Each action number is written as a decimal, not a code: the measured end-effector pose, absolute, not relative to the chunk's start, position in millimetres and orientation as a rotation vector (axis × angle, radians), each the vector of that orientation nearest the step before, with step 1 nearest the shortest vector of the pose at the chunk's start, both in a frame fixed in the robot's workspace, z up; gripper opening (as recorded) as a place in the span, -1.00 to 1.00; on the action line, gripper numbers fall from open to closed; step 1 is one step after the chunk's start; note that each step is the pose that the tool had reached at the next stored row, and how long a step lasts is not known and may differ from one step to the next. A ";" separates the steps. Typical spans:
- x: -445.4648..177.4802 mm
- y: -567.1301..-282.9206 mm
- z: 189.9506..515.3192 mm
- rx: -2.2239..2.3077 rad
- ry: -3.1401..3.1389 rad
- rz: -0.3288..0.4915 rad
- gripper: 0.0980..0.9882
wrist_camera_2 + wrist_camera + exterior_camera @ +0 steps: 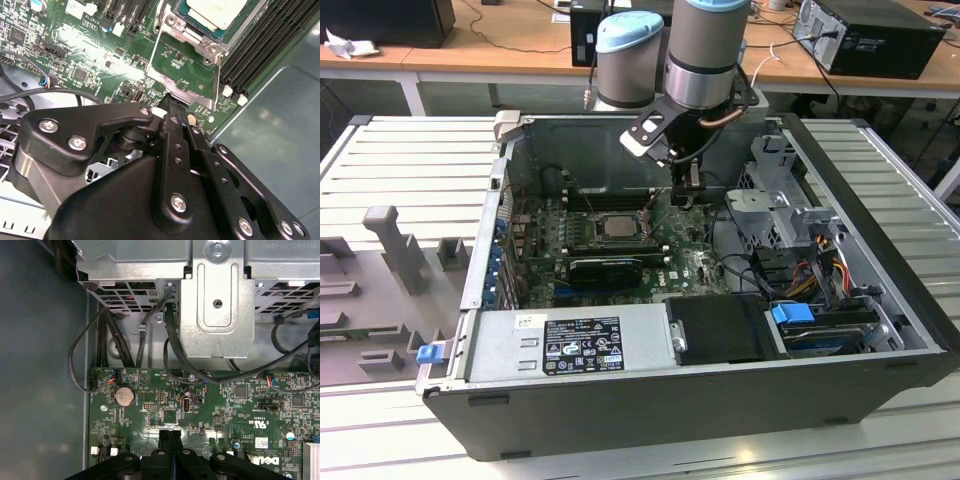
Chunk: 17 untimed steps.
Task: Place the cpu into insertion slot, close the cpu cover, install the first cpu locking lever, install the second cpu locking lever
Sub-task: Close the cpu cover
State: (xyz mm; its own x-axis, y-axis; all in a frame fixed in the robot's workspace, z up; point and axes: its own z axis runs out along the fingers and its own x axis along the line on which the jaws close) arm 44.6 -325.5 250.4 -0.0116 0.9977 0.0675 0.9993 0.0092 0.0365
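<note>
- Gripper (172,100): fingers pressed together at the cover's (185,90) free lip; we cannot tell if they nip it.
- Cover: swung open, hinged at the slot (590,230), free edge pointing away towards the gripper; roughly square, no clear long axis.
- Cpu (215,12): flat in the slot.
- Risk: the lip slips, so the cover drops or the fingers scrape the board.

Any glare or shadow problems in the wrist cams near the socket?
Second wrist view: strong glare on the motherboard beside the open cpu cover; the cpu face is washed pale; the hand is a dark mass in front. First wrist view: board unevenly lit, with glare around the fingertips, chassis wall in shade. Exterior view: computer case interior dim, no glare.
</note>
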 end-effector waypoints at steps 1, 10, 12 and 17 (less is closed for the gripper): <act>44.5 -325.5 250.4 -2.193 -2.216 -0.115 -0.98; 42.3 -325.5 250.1 -2.193 -2.216 -0.115 -0.98; 41.4 -325.5 250.0 -2.193 -2.216 -0.115 -0.98; 39.7 -325.5 249.7 -2.193 -2.216 -0.115 -0.98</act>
